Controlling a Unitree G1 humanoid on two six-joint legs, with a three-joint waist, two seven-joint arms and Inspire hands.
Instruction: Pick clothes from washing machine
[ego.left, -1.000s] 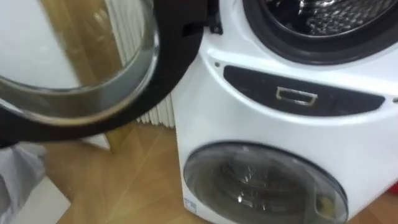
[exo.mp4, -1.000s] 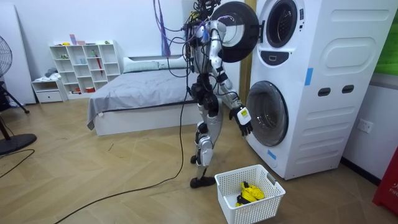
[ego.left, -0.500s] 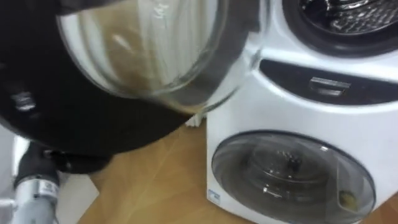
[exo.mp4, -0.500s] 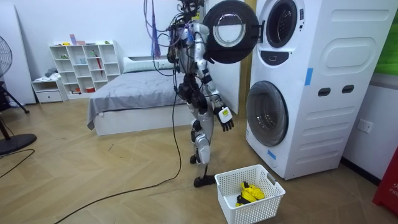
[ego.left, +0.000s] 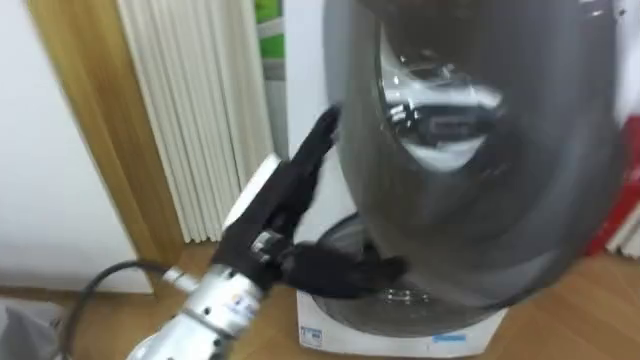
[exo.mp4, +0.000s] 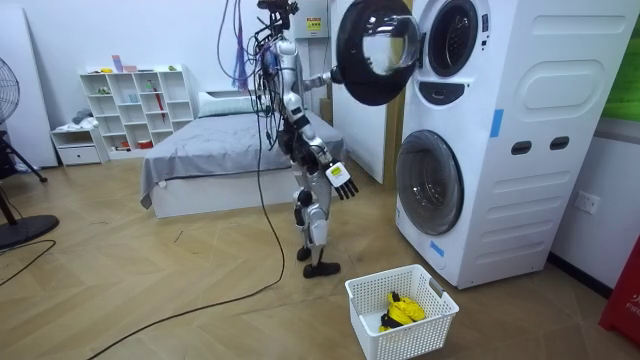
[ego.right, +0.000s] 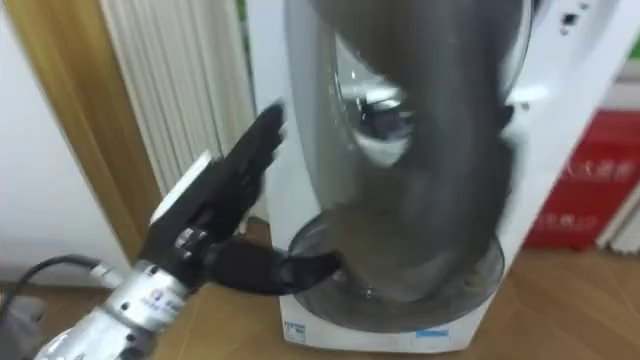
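Holding my left hand (ego.left: 280, 215) up at the open upper door (ego.left: 480, 200).

Left eye view: my arm comes in from the lower left. The hand's fingers are straight and point up along the door's left edge. The thumb sticks out to the right, under the door's lower rim. Nothing is gripped and the hand is flat and open. I can't confirm fingertip contact with the door. The door's broad smoky outer face is turned largely toward me. The lower machine's round door (ego.left: 400, 298) shows below and behind the thumb. A white pleated folding curtain stands beside a wooden strip (ego.left: 90, 130) on the left wall.

Right eye view: same scene. The fingertips sit just beside the door's left edge. The thumb crosses in front of the lower door. No cloth is in the hand.

Room view: I stand upright on the wood floor (exo.mp4: 150, 300), between the bed (exo.mp4: 220, 150) and the stacked washing machines (exo.mp4: 500, 150). My left arm is raised to the swung-out door's edge. My right hand (exo.mp4: 341, 180) hangs at hip height with its fingers spread and empty. The upper drum opening (exo.mp4: 452, 35) is uncovered, and I can't tell what's inside. The clothes (exo.mp4: 400, 310) I can see are yellow pieces in the white basket (exo.mp4: 425, 335). It sits on the floor in front of the lower machine, well apart from both hands.
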